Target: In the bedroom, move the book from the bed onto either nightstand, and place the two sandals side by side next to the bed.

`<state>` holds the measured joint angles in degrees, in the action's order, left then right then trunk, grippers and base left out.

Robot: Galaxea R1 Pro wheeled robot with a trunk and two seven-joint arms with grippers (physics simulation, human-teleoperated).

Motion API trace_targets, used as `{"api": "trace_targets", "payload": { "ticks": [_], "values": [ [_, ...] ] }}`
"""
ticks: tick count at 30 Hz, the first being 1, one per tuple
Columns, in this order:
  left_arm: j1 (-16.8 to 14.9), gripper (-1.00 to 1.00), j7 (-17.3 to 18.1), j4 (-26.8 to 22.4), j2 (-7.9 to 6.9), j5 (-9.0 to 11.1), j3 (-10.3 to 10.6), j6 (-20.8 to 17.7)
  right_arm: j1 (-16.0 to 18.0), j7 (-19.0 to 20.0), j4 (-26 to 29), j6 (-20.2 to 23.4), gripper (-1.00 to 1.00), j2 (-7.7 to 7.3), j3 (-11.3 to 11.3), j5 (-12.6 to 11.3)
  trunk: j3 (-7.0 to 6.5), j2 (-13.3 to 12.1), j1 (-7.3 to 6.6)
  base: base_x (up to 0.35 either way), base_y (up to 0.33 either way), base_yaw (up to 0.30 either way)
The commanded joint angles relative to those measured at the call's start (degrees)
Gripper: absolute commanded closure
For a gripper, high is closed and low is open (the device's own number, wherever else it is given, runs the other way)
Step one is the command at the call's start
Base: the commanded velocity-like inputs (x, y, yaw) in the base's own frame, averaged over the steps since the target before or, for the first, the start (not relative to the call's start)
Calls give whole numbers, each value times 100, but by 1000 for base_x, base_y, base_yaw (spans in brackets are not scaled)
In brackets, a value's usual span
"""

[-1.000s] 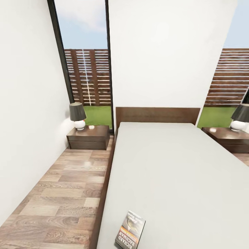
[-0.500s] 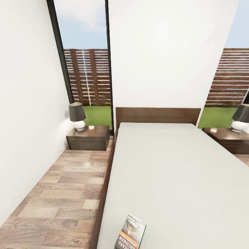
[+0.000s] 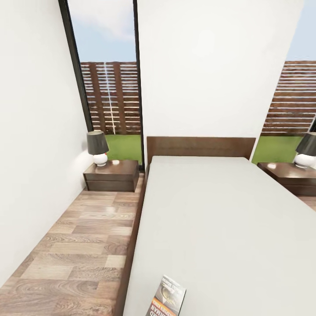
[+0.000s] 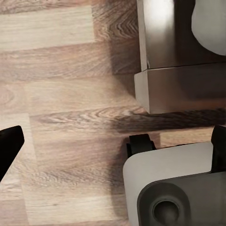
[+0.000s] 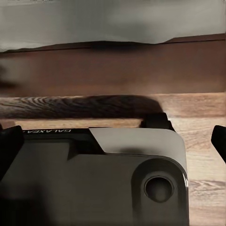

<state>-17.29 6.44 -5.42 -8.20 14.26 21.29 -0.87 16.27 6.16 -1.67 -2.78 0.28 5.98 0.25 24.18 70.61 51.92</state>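
**Bedroom seen from the foot of the bed, book at the mattress edge**

A large low bed (image 3: pixel 210 219) with a dark brown frame and a plain pale grey mattress is seen stretching away toward a white wall. The book (image 3: pixel 166 298) is seen lying flat on the mattress near the bed's foot and close to its left edge, partly cut off by the lower border of the head view. A dark nightstand (image 3: pixel 112 175) with a dark-shaded lamp (image 3: pixel 97 147) is placed left of the headboard, in front of a tall window (image 3: pixel 107 83) showing a slatted fence and grass. A second nightstand (image 3: pixel 292 175) is seen at the right edge. Wood-plank floor (image 3: pixel 83 245) is seen along the bed's left side.

In the left wrist view, the left gripper (image 4: pixel 113 146) is shown with its dark fingertips far apart, spread wide over the floor and the robot's base. In the right wrist view, the right gripper (image 5: pixel 113 141) is likewise seen spread, with nothing between its fingertips.
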Motion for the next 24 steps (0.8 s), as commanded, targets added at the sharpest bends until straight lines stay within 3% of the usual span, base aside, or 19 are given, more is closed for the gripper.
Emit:
{"api": "trace_targets", "payload": {
  "ticks": [1, 24],
  "values": [
    [-3, -100, 15, -4, -4, 59, 47, -9, 8, 17, -18, -29, -100, -1, 47, 2, 6, 3, 0, 13, 0, 0],
    [-3, -100, 15, -3, -4, 59, 45, -9, 8, 9, -9, -27, -100, -1, 44, 11, 6, 3, 0, 2, 0, 0]
  ]
}}
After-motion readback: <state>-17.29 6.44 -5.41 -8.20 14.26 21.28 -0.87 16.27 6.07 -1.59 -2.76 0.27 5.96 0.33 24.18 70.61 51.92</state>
